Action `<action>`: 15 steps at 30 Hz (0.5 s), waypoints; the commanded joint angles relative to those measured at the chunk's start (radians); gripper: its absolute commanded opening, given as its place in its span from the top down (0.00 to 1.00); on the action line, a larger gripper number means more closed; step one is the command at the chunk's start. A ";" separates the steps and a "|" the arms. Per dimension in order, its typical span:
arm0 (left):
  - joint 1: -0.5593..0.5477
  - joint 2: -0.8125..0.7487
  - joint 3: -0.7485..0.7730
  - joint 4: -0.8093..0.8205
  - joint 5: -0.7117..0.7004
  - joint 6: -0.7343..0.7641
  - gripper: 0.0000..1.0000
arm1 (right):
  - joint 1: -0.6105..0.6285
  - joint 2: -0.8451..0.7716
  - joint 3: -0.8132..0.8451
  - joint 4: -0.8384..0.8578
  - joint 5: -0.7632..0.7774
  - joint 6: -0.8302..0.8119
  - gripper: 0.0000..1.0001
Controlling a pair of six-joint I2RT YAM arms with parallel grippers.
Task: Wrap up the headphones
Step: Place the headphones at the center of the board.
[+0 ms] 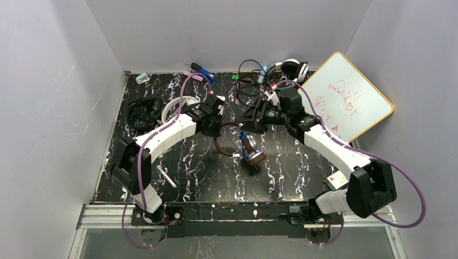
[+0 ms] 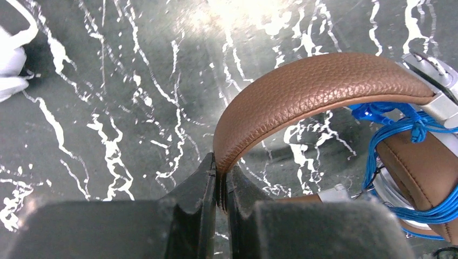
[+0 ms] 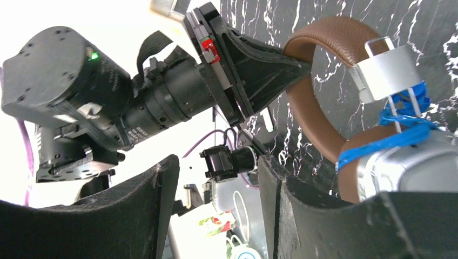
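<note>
brown headphones (image 2: 313,86) pinched at band by left fingers (image 2: 194,210), right fingers (image 3: 135,216) parted, seemingly empty

Both arms (image 1: 167,132) have white links, black joints, purple cables (image 1: 141,162) and black jaws.

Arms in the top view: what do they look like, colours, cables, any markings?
Both the left arm and right arm have white shells between black joints, with a purple cable looping along each. The right arm carries a red-and-white sticker near its base. The left pincer and right pincer are matt black with wedge-shaped fingers.
</note>
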State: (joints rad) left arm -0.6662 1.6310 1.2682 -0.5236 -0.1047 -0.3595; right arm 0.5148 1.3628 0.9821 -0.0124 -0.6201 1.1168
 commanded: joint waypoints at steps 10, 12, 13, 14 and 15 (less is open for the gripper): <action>0.164 -0.183 -0.101 -0.215 0.119 -0.051 1.00 | -0.132 -0.077 0.019 -0.069 0.005 -0.159 0.37; 0.211 -0.226 -0.135 -0.231 0.142 -0.053 1.00 | -0.144 -0.069 0.019 -0.065 -0.016 -0.171 0.37; 0.230 -0.247 -0.148 -0.241 0.144 -0.053 1.00 | -0.150 -0.062 0.019 -0.060 -0.035 -0.175 0.37; 0.252 -0.265 -0.163 -0.248 0.149 -0.055 1.00 | -0.157 -0.058 0.019 -0.055 -0.050 -0.177 0.37; 0.275 -0.280 -0.173 -0.257 0.155 -0.057 1.00 | -0.164 -0.052 0.018 -0.049 -0.067 -0.177 0.37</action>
State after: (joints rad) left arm -0.4591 1.4605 1.1225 -0.7322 -0.0246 -0.3950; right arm 0.3706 1.3064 0.9855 -0.0811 -0.6186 0.9787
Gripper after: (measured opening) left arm 0.047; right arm 0.630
